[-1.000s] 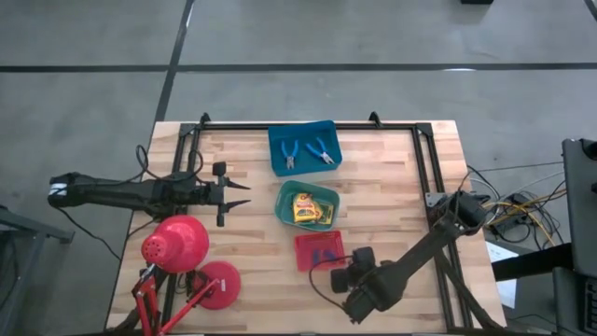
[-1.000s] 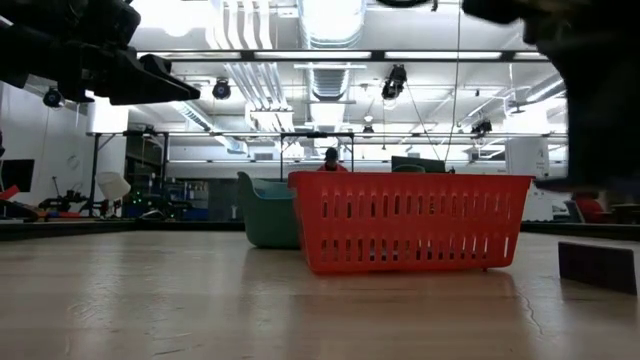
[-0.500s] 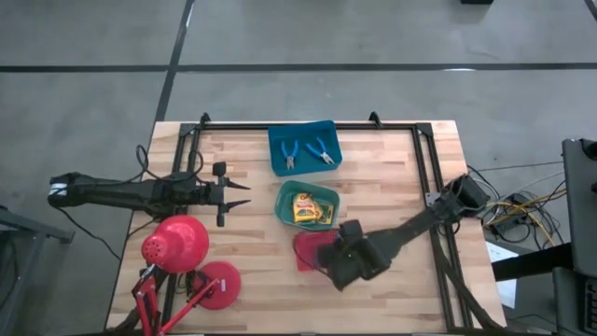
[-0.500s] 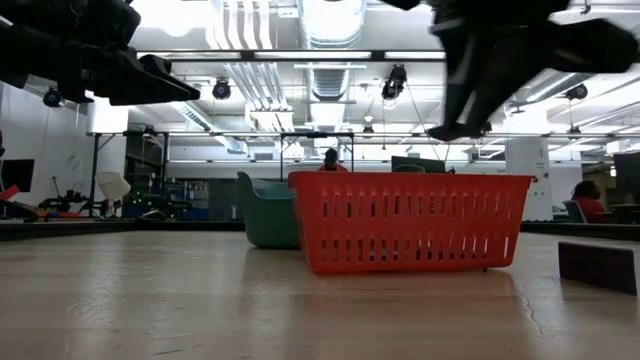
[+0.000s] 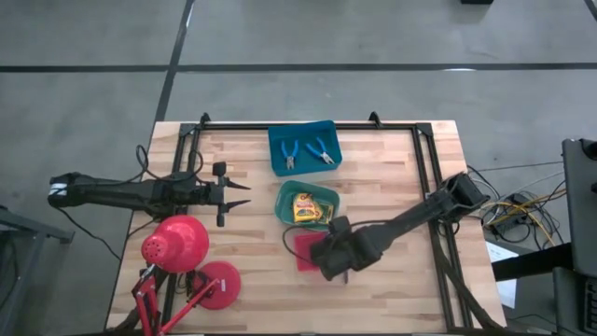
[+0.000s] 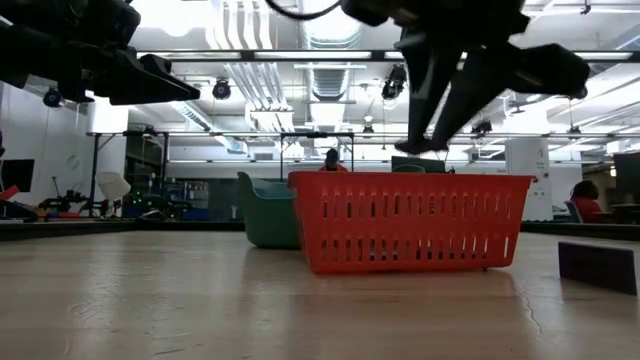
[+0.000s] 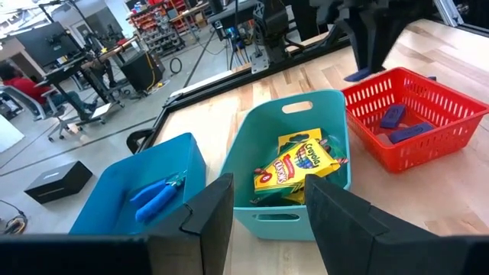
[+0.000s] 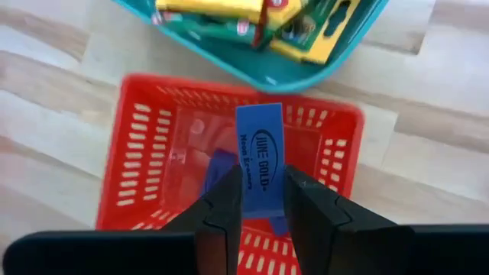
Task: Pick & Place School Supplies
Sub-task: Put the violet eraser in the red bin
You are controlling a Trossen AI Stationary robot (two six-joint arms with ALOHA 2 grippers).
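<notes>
Right gripper (image 8: 263, 200): above red tray (image 8: 145, 164), fingers narrow, pinching blue block (image 8: 260, 156) upright, apparently poised for drop among blocks already inside.
Block held: flat blue rectangle, dark lettering, near table's middle.
Left gripper (image 7: 267, 206): idle at left, fingers parted, empty.
Crayon boxes (image 7: 298, 162): sorted in teal tray (image 7: 263, 218).

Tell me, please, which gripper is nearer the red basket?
The right. The right gripper hangs directly over the red basket, holding a blue eraser; the left gripper waits off to the side, beyond the lamp.
</notes>
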